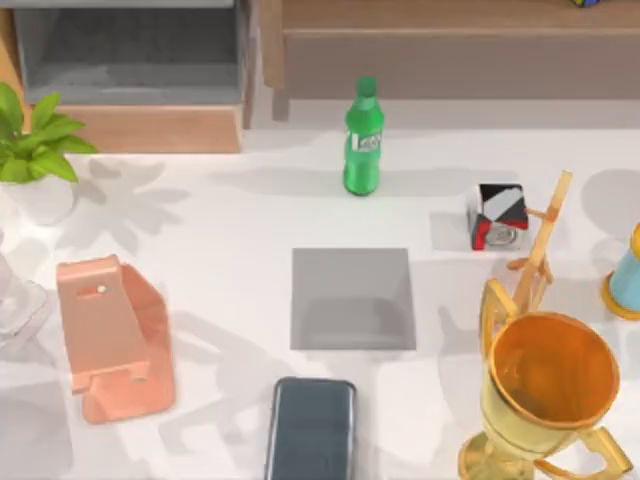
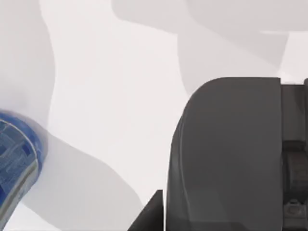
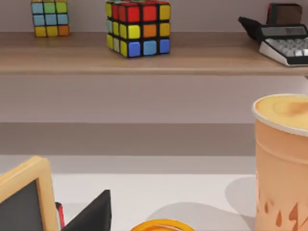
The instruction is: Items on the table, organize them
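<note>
Glossy white counter [image 1: 220,230] below wooden furniture. The smartphone [image 1: 311,430] lies flat at 6 o'clock of the grey mat [image 1: 353,298], with the pink stand [image 1: 112,335] at its 9 o'clock. Judged stiff, slim, light and slippery: I should pinch its long edges at mid-length. Bottle [image 1: 363,140] label unreadable. State of both my jaws: cannot tell

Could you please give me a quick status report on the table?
Left gripper low over white table, state unclear. Phone flat at near edge, untouched. Grey mat just beyond it; pink stand left, trophy right.
</note>
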Action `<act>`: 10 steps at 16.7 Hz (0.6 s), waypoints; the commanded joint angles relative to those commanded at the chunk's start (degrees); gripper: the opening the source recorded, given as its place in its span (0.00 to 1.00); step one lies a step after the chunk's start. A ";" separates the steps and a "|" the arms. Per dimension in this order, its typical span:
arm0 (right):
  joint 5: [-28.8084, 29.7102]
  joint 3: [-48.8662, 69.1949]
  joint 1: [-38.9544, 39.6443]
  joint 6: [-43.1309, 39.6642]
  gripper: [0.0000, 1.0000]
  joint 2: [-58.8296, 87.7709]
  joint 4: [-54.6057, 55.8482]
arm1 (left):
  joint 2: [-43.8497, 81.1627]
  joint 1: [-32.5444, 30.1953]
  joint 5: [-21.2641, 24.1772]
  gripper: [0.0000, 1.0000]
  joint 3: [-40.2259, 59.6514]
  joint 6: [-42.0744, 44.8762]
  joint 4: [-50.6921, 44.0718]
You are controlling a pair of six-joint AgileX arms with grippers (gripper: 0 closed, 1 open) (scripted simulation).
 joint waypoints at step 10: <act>0.00 0.00 0.00 0.00 1.00 0.00 0.00 | -1.16 -0.43 0.09 0.00 3.33 -0.44 -3.20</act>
